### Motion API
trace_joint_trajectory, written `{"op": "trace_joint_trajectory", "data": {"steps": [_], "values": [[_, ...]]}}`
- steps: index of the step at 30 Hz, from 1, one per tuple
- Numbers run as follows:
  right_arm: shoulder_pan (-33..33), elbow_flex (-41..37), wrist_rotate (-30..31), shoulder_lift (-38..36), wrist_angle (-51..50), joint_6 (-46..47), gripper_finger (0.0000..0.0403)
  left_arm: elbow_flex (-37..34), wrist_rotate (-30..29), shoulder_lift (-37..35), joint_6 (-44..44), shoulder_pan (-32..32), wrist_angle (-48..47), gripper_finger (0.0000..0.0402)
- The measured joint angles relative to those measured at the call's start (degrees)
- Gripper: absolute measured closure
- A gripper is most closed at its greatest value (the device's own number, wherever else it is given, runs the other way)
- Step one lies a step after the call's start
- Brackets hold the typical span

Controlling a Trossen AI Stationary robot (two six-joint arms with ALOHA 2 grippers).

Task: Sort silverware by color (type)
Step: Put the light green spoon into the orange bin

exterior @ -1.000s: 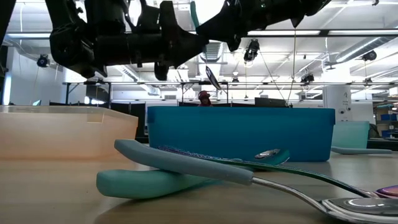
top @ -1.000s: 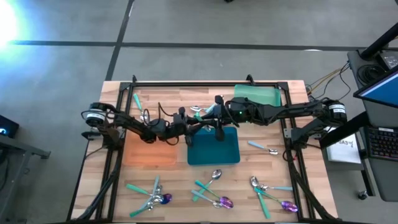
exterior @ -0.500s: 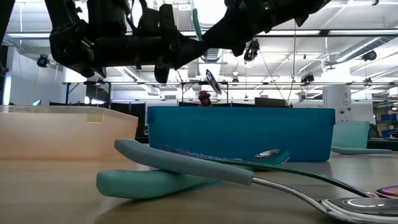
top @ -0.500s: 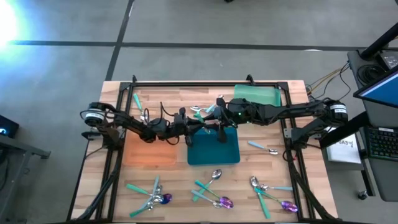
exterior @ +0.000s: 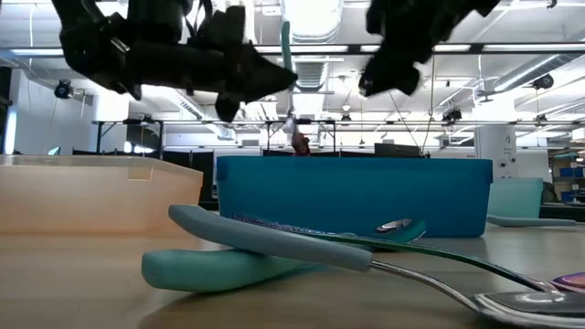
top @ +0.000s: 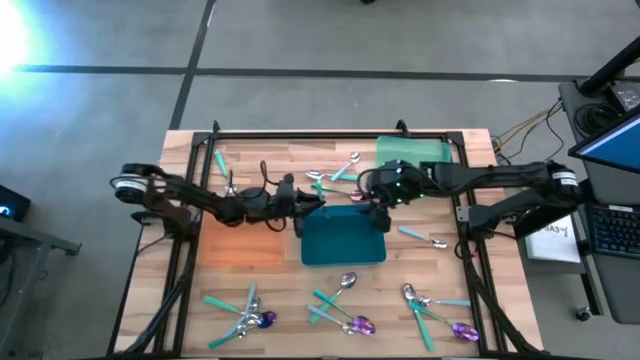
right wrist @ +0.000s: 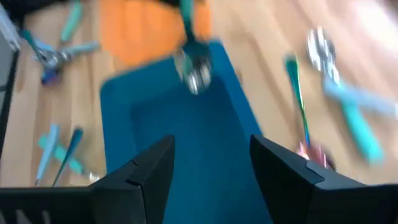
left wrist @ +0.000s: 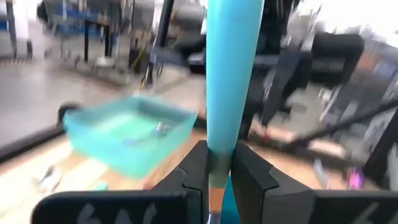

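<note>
- A teal-handled utensil (left wrist: 231, 74) is clamped between the left gripper's (left wrist: 215, 167) narrow-set fingers (left wrist: 194, 168), the handle rising upright past them in the left wrist view.
- Its shiny head (right wrist: 193, 73) is seen in the right wrist view, hanging over the far rim of the blue tray (right wrist: 186, 155); spoon or fork cannot be told, as the view is blurred.
- The left gripper (top: 305, 204) is held above the blue tray's (top: 343, 240) far left corner, beside the orange tray (top: 240, 243).
- The right gripper's (right wrist: 208, 171) fingers (right wrist: 149, 171) are spread wide and hold nothing.
- The right gripper (top: 381, 212) is poised over the blue tray's far right corner, near the green tray (top: 412, 153).
- Loose silverware (top: 340, 312) is scattered along the table's (top: 290, 155) near edge, with a few pieces (top: 335, 177) towards the far edge.
</note>
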Motion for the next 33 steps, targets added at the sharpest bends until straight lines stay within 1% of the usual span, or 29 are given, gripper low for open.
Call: {"op": "trace_joint_trajectory", "data": {"steps": [6, 11, 15, 19, 22, 24, 28, 30, 33], "values": [[-0.01, 0.0, 0.02, 0.18, -16.4, 8.42, 0.0203, 0.59, 0.0, -10.74, -1.12, -0.02, -24.54, 0.0374], [0.41, -0.03, -0.03, 2.61, -28.3, 12.95, 0.0203, 0.61, 0.25, -21.24, -5.06, -0.07, -41.98, 0.0374], [0.65, -0.15, -0.47, 5.32, -35.76, 15.64, 0.0203, 0.61, 0.5, -30.11, -6.78, -0.07, -57.27, 0.0374], [0.74, -0.82, -0.64, 8.38, -37.75, 15.86, 0.0203, 0.63, 0.52, -38.82, -10.04, -0.07, -69.17, 0.0374], [0.71, -1.81, -1.98, 10.73, -37.61, 15.85, 0.0203, 0.63, 0.6, -44.16, -13.89, -0.07, -77.68, 0.0374], [0.71, -2.73, -2.01, 12.23, -37.62, 15.85, 0.0203, 0.63, 0.85, -47.05, -16.18, -0.07, -85.04, 0.0374], [0.71, -4.45, -1.97, 14.97, -37.72, 15.79, 0.0203, 0.63, 1.7, -49.82, -20.42, -0.07, -98.06, 0.0374], [0.71, -4.96, -1.97, 16.03, -37.69, 15.78, 0.0203, 0.63, 3.1, -50.1, -21.23, -0.07, -101.59, 0.0374], [0.71, -5.68, -1.97, 17.12, -37.66, 15.77, 0.0203, 0.63, 7.97, -49.44, -21.39, -0.07, -105.29, 0.0374]]}}
